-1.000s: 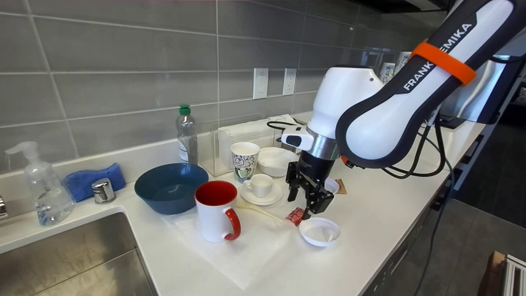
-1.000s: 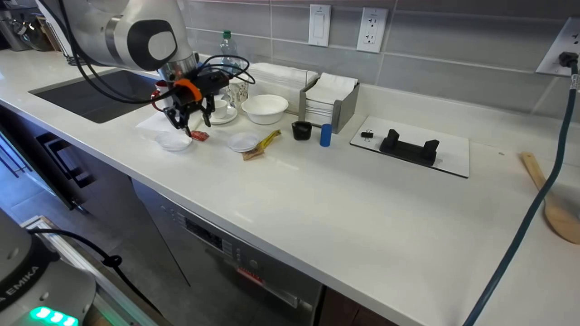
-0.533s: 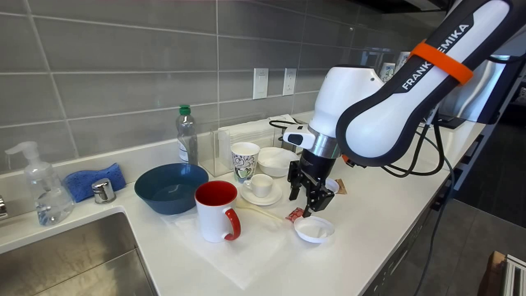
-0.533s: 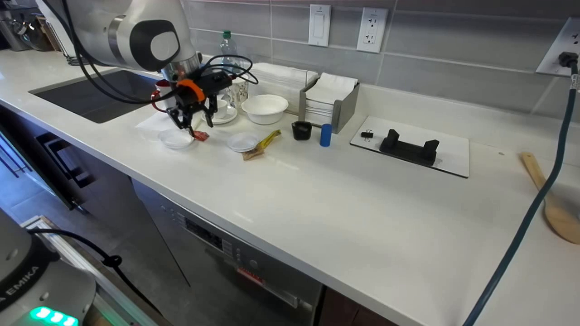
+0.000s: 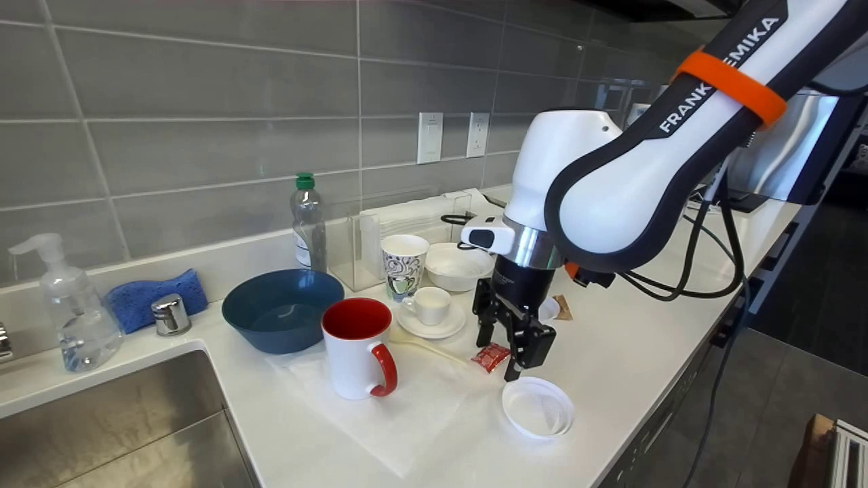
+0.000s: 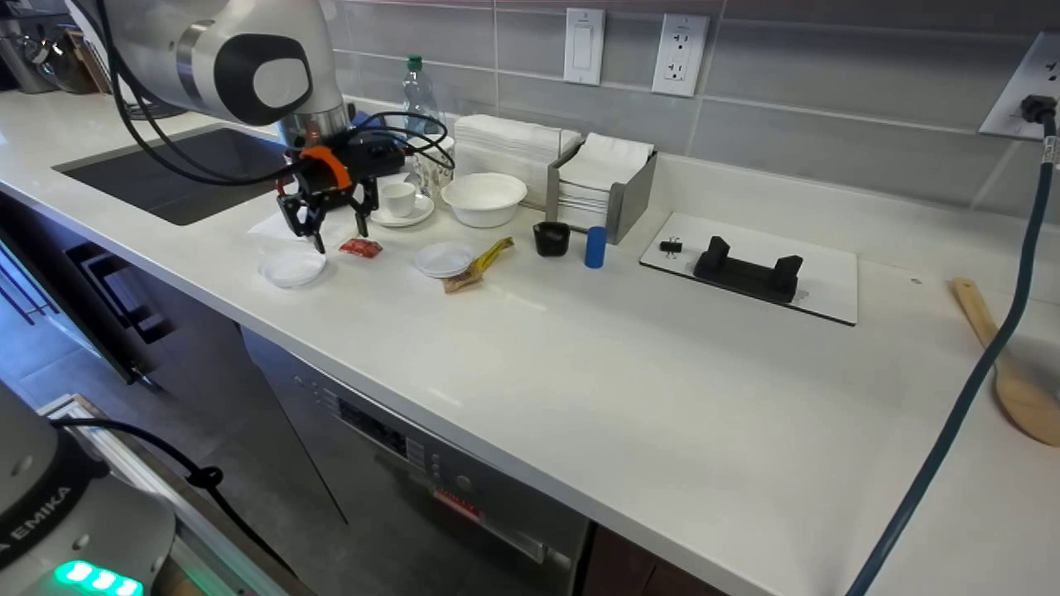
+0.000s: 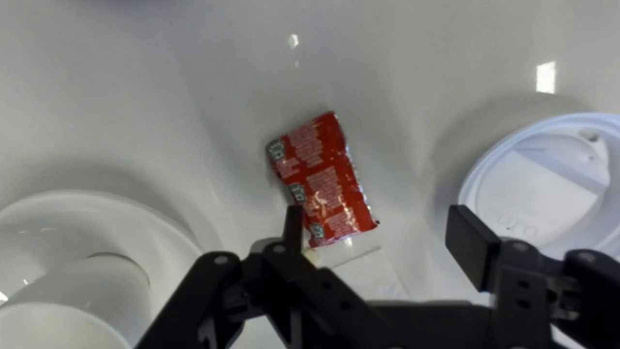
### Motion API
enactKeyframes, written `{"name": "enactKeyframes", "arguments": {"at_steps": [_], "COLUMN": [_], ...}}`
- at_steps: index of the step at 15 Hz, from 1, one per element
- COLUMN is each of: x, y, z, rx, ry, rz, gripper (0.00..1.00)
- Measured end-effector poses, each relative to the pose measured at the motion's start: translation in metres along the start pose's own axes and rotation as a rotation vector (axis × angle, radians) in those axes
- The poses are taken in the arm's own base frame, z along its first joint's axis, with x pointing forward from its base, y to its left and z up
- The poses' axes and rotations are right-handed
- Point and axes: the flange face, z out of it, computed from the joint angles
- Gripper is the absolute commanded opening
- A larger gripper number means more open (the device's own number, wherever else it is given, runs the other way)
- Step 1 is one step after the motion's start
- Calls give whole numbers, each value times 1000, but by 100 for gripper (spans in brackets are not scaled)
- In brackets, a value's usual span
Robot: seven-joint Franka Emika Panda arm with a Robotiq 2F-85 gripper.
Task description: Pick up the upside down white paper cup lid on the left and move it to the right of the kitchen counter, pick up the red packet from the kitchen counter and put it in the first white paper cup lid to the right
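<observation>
The red packet (image 5: 491, 356) lies on the counter; it also shows in an exterior view (image 6: 361, 247) and near the middle of the wrist view (image 7: 324, 179). My gripper (image 5: 498, 358) is open and low over the counter, with nothing between its fingers (image 7: 375, 228). One finger overlaps the packet's edge in the wrist view. A white lid (image 5: 538, 408), hollow side up, lies beside the other finger; whether they touch I cannot tell. This lid shows in an exterior view (image 6: 293, 266) and at the right of the wrist view (image 7: 537, 194). A second white lid (image 6: 445, 259) lies beyond the packet.
A white cup (image 5: 432, 305) on a saucer (image 5: 441, 329) stands close to my gripper. Nearby are a red-and-white mug (image 5: 352, 352), a patterned paper cup (image 5: 405, 266), a white bowl (image 6: 484, 199), a teal bowl (image 5: 283, 312) and brown and yellow packets (image 6: 489, 257).
The near white lid has shifted toward the counter's front edge, away from the red packet. My gripper has moved slightly the same way. The red packet now shows more fully.
</observation>
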Motion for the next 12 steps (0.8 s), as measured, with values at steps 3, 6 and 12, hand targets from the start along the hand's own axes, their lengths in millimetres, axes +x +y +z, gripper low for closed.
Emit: {"name": "enactKeyframes", "arguments": {"at_steps": [3,6,12], "x": [2,1,2], "y": [-5,-9,-18], "z": [-1,-3,-5], "rx": [43,82,139], "ry": [-9,-24,-44], "rz": [11,16,4], "gripper": [75,74,44]}}
